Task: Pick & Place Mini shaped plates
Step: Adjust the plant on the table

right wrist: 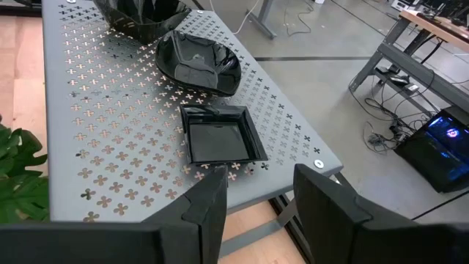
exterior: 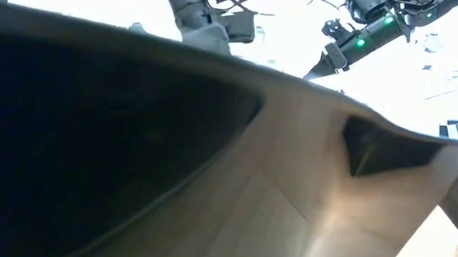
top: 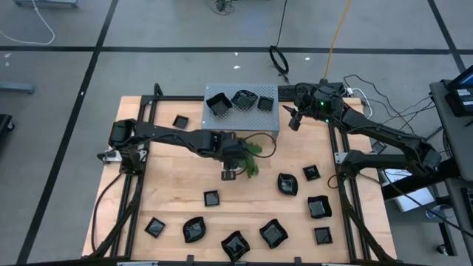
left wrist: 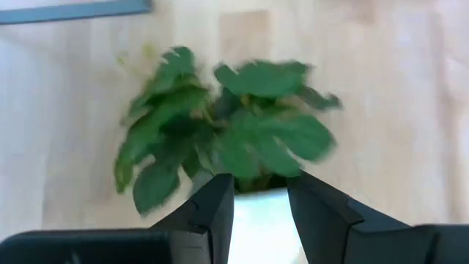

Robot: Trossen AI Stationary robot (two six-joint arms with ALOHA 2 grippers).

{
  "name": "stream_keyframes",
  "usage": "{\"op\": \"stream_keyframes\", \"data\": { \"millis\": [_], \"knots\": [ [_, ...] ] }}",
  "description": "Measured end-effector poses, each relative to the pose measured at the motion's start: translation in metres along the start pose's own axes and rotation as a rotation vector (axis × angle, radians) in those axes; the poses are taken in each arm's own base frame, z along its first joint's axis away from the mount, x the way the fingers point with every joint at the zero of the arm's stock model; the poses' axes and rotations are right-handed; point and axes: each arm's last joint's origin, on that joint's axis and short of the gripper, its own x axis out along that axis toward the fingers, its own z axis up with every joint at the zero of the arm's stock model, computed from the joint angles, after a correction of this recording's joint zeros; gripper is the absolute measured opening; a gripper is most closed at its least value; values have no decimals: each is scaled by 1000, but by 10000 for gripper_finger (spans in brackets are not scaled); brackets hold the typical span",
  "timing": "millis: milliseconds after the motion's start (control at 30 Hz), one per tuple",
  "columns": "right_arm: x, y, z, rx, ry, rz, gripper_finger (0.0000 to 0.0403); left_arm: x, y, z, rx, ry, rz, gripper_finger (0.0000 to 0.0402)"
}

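Note:
Three mini shaped plates, glossy black, lie on the grey perforated stand (top: 244, 118): a square one (right wrist: 218, 141), a rounded one (right wrist: 199, 64) and a deeper one (top: 218, 103). Several more are spread over the wooden table, such as one (top: 287, 184) to the right and one (top: 211, 198) near the middle. My right gripper (top: 295, 118) hovers open and empty at the stand's right end, its fingers just short of the square plate. My left gripper (left wrist: 260, 198) is mid-table, part open above the white pot (left wrist: 260, 231) of a green plant (left wrist: 234, 132).
Black frame rails (top: 344, 185) run along both table sides. In the low view a dark plate (exterior: 98, 154) right at the lens blocks most of the picture; both arms show above it. Cables lie on the floor beyond the stand.

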Motion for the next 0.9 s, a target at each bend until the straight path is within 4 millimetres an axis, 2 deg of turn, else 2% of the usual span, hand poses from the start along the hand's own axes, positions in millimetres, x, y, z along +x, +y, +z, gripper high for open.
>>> {"op": "stream_keyframes", "data": {
  "millis": [200,333,600,767,900],
  "knots": [
    [0,0,0,0,1,0,144,-8,-5,-4,177,21,-96,131],
    [0,0,-1,2,8,3,144,0,-4,-12,297,116,-85,132],
    [0,0,-1,53,11,3,144,14,14,-28,107,202,-39,176],
    [0,0,-1,53,10,3,144,28,12,-46,57,250,-39,214],
    [0,0,-1,53,10,3,144,34,11,-55,-9,273,-25,228]
  ]
}}
